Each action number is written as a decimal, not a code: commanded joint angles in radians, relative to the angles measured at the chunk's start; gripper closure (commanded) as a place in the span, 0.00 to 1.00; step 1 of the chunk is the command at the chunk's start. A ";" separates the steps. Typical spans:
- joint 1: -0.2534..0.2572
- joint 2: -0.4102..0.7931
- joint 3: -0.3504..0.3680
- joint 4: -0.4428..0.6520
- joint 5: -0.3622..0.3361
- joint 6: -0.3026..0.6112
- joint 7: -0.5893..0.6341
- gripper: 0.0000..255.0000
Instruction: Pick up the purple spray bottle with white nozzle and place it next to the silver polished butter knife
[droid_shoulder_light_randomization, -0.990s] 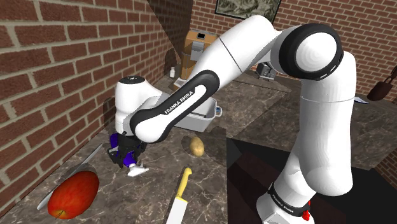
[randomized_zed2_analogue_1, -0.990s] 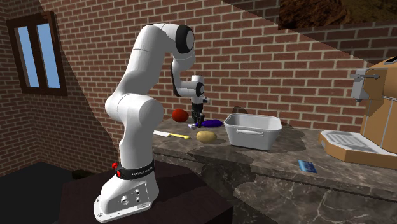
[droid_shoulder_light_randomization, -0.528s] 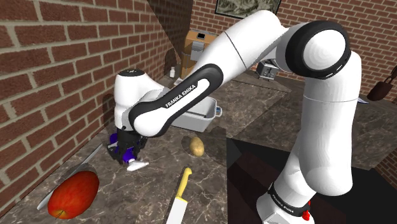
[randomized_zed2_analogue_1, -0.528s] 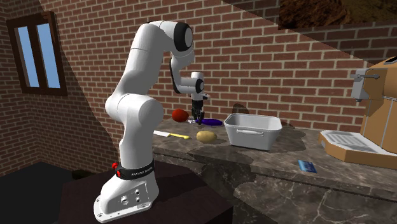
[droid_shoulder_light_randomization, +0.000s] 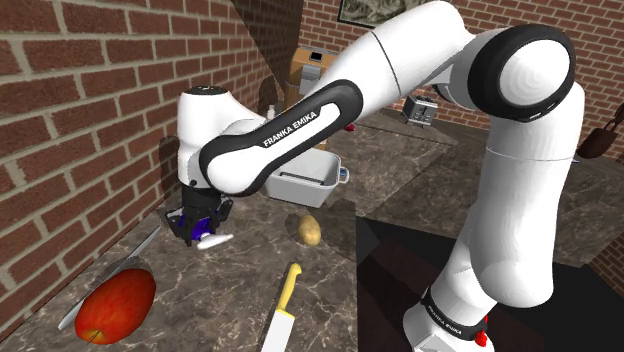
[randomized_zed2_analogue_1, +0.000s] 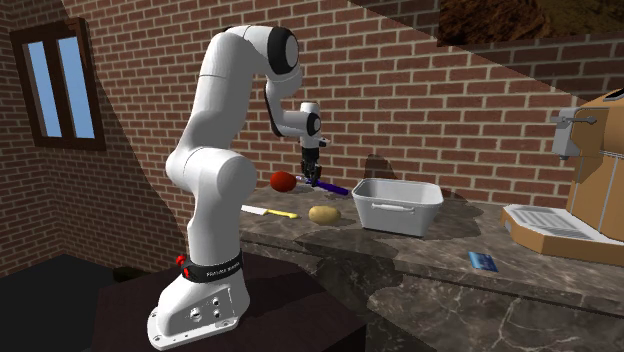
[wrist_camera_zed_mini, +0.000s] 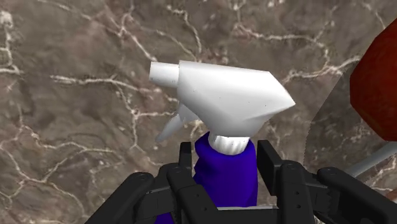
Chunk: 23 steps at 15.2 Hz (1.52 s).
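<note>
Two fingers: those of the hand (wrist_camera_zed_mini: 226, 156) press in from either side on the spray bottle (wrist_camera_zed_mini: 226, 175), pinching its purple body just behind the white nozzle (wrist_camera_zed_mini: 222, 98). Gripping so near the head lets the bottle's body droop.
Bottle: it hangs roughly sideways in the fingers (droid_shoulder_light_randomization: 200, 222) and looks lifted clear of the counter (droid_shoulder_light_randomization: 220, 300), though the gap under the nozzle is hard to read.
Butter knife: the silver butter knife (droid_shoulder_light_randomization: 140, 248) lies flat on the counter near the hand, towards the shoulder view's lower left. The lower part of its blade runs alongside a red apple (droid_shoulder_light_randomization: 117, 305).
Placing spot: bare stone lies between the bottle and the blade, so only a short carry and a set-down seem to be left.
Counter: brown marble with pale veins. It also carries a yellow-handled knife (droid_shoulder_light_randomization: 285, 300), a potato (droid_shoulder_light_randomization: 309, 229) and a white tub (droid_shoulder_light_randomization: 300, 180), all well apart from the butter knife.
Room: a brick wall (droid_shoulder_light_randomization: 90, 120) runs along the counter's far edge. Further along stand a coffee machine (randomized_zed2_analogue_1: 575, 200) and a small blue card (randomized_zed2_analogue_1: 483, 261), and a window (randomized_zed2_analogue_1: 60, 85) sits in the side wall.
</note>
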 joint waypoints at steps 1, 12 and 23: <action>-0.003 -0.019 0.004 0.006 0.009 -0.024 -0.006 1.00; -0.066 0.049 -0.033 0.194 0.015 -0.146 -0.123 1.00; -0.127 0.255 -0.083 0.506 -0.003 -0.256 -0.252 1.00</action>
